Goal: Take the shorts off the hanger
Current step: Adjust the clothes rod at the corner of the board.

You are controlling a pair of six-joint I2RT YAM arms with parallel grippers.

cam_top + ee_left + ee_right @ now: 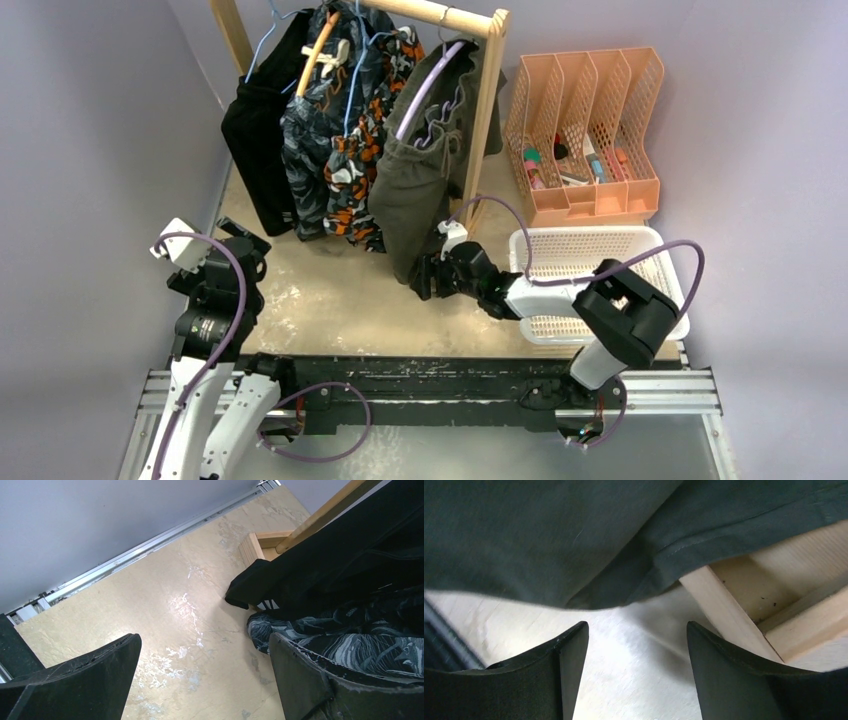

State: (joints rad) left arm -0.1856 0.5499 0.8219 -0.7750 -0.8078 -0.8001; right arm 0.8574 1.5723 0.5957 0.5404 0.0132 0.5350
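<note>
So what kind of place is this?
More likely a robot test booth than a home: plain grey walls box in a small table, two robot arms are bolted to its near edge, and the shorts hang on a wooden rack.

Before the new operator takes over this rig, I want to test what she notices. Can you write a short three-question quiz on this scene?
1. True or false: the right gripper is open, close to the hem of the olive-green shorts.
2. Which pair hangs nearest the left gripper? A camo shorts; B black shorts; C olive-green shorts.
3. How many pairs of shorts hang on the wooden rack?

Key: 1 true; 2 B; 3 four.
</note>
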